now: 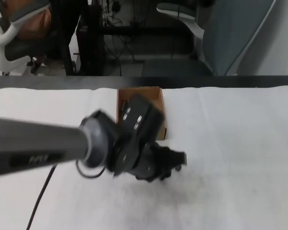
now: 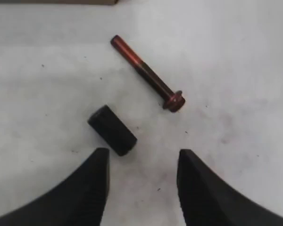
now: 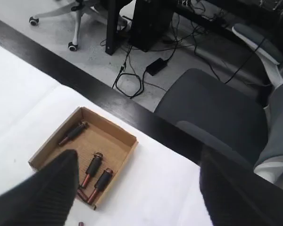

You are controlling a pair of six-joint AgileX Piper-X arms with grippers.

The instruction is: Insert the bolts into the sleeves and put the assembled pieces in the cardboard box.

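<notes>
White cloth surface runs across the bench, with office chairs on the floor beyond its dark edge.

Left arm reaches in low over the surface. Its wrist covers part of the box. Left gripper is near the box, on the side toward the camera.

In the right wrist view the box sits open near the far edge of the surface. Three assembled pieces lie flat on its floor: one alone toward one wall, two side by side.

Right gripper is raised well above the surface and looks down on the box. Fingers wide apart, nothing between them.

Left gripper is close to the cloth. Fingers spread, nothing held.

Copper-coloured bolt lies flat on the cloth, farther out from the fingers, its flanged head toward them.

Dark sleeve lies on its side just ahead of one fingertip. It is apart from the bolt, not touching.
</notes>
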